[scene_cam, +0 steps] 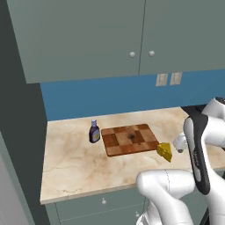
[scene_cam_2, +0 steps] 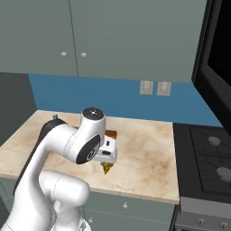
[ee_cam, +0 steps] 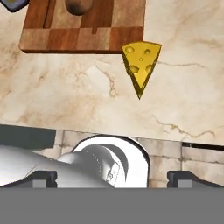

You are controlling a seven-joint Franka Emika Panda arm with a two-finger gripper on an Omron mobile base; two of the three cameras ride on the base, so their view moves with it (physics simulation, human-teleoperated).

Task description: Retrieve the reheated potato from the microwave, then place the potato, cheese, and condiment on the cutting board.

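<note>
Lying on the counter [scene_cam: 70, 162] just off the cutting board [ee_cam: 52, 38], at about five o'clock from its middle, the cheese [ee_cam: 141, 65] waits to be lifted on; the potato [ee_cam: 78, 6] already sits on the board, probably set there first. The gripper [ee_cam: 112, 177] hovers with fingers spread wide and empty, while the condiment [scene_cam: 94, 132] stands at the board's nine o'clock and the arm hides most of the board in the right base view.

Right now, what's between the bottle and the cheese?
The cutting board, with the potato on it, lies between the bottle and the cheese, seen from the left base view.
</note>
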